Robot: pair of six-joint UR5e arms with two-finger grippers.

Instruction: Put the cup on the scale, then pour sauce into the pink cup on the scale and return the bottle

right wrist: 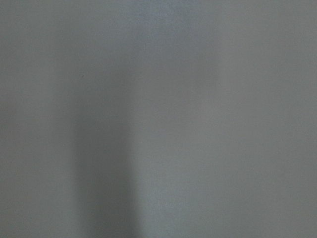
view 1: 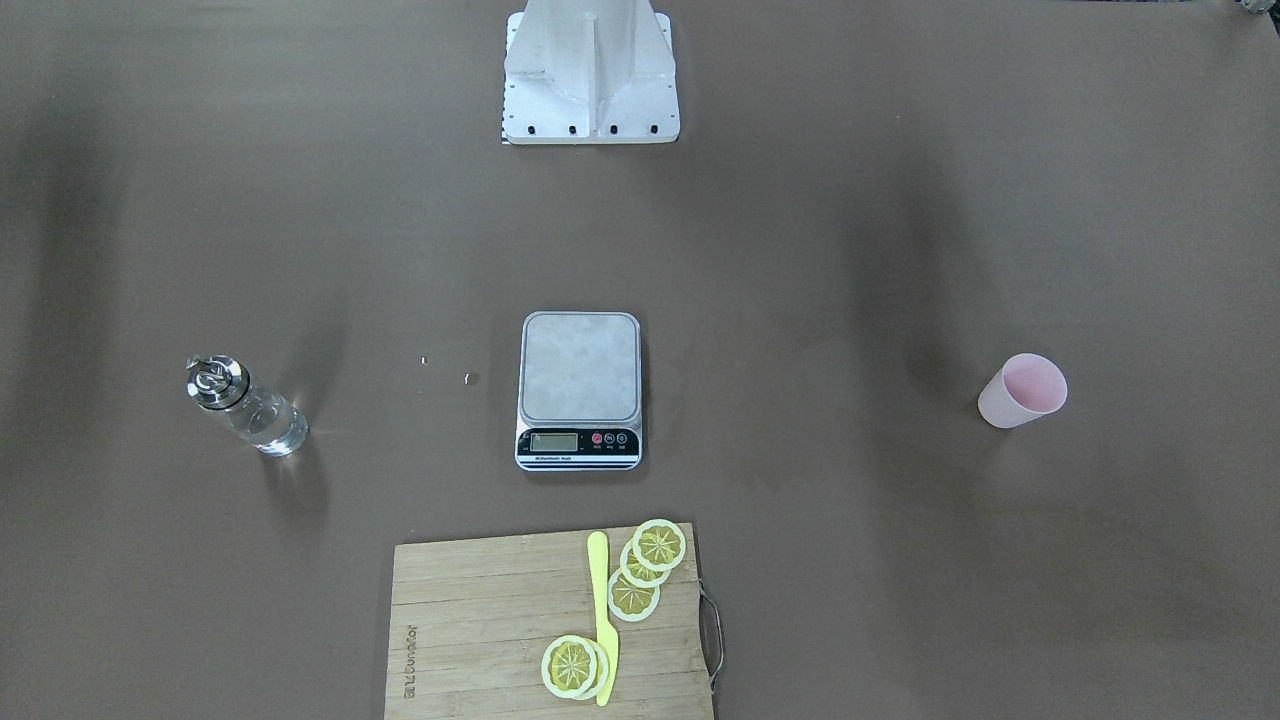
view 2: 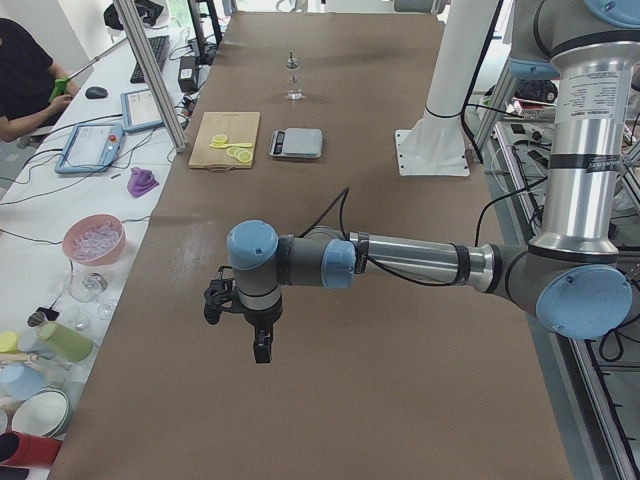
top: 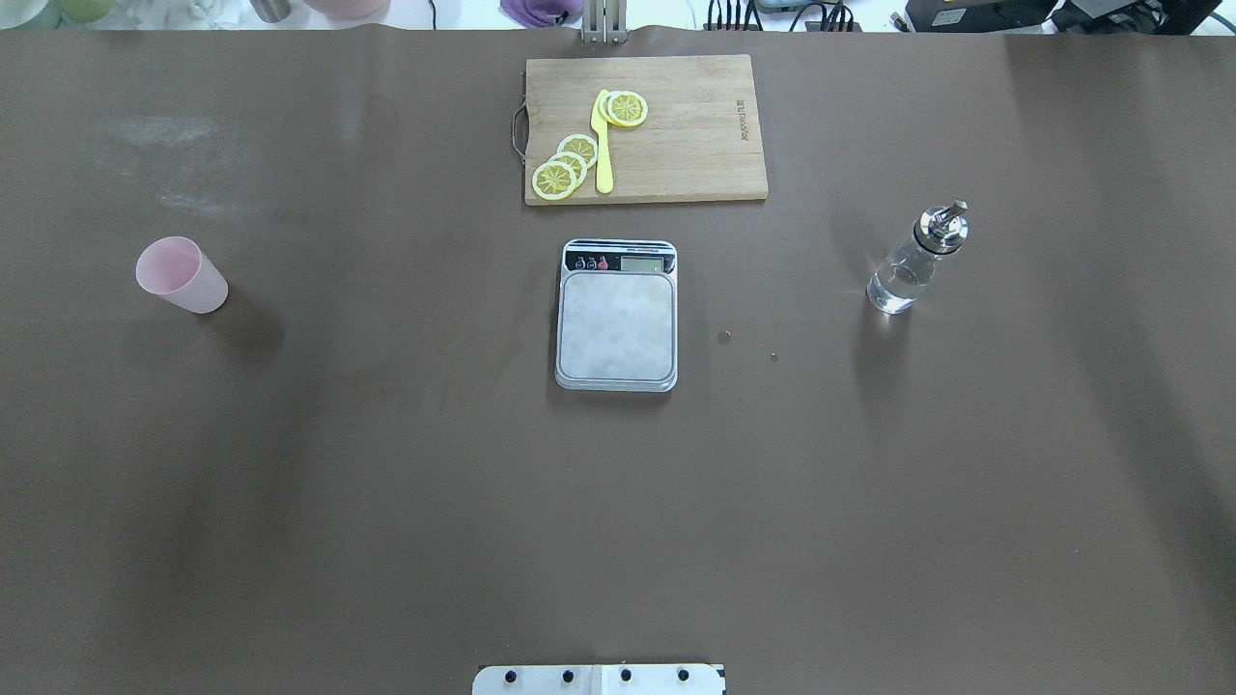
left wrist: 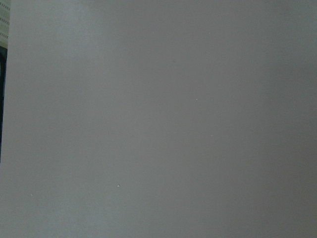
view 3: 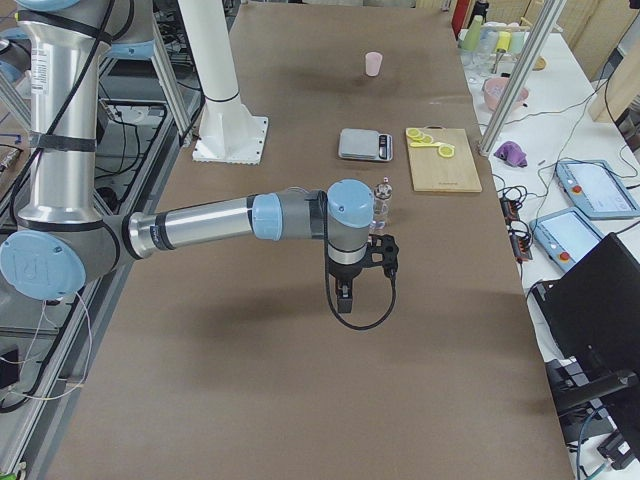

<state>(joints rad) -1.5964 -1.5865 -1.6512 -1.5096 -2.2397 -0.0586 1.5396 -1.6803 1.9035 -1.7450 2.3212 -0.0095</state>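
Observation:
The pale pink cup [top: 181, 275] stands upright on the table's left side, but on the right in the front view [view 1: 1022, 390]. The scale [top: 616, 315] sits mid-table with a bare platform [view 1: 580, 367]. The clear glass bottle [top: 912, 261] with clear sauce and a silver pourer stands upright on the right [view 1: 243, 404]. The left gripper [view 2: 262, 345] hangs over the table's left end, short of the cup. The right gripper [view 3: 343, 297] hangs over the right end, near the bottle [view 3: 381, 200]. I cannot tell whether either is open or shut. Both wrist views show only blurred table.
A wooden cutting board [top: 645, 128] with several lemon slices and a yellow knife [top: 603, 145] lies beyond the scale. Two tiny specks [top: 724, 336] lie right of the scale. The robot's white base plate [top: 599, 679] is at the near edge. An operator sits at a side desk [view 2: 25, 80].

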